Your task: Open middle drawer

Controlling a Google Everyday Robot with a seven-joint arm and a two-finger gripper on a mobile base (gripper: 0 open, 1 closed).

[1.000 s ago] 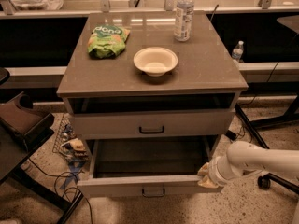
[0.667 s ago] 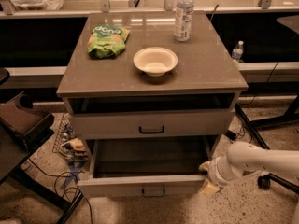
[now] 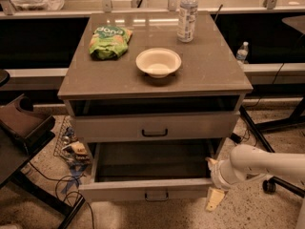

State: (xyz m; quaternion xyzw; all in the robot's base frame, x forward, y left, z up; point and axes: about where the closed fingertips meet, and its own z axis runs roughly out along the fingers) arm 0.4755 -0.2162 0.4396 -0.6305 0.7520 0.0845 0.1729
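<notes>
The middle drawer (image 3: 124, 191) is a wide grey drawer with a small black bar handle (image 3: 156, 195). It stands pulled far out of the cabinet, and its plain grey interior (image 3: 152, 161) is empty. My gripper (image 3: 214, 182), on a white arm (image 3: 267, 163) coming in from the right, sits at the drawer's right front corner, away from the handle. The grey drawer above it (image 3: 155, 127) has a black handle and a dark gap over its front.
On the cabinet top (image 3: 214, 75) stand a white bowl (image 3: 158, 62), a green snack bag (image 3: 109, 42) and a water bottle (image 3: 187, 15). A dark chair (image 3: 21, 123) and floor clutter with cables (image 3: 71, 149) lie on the left. A caster and table legs (image 3: 269, 185) stand on the right.
My gripper has opened wider at the drawer's right front corner. The middle drawer stays pulled out.
</notes>
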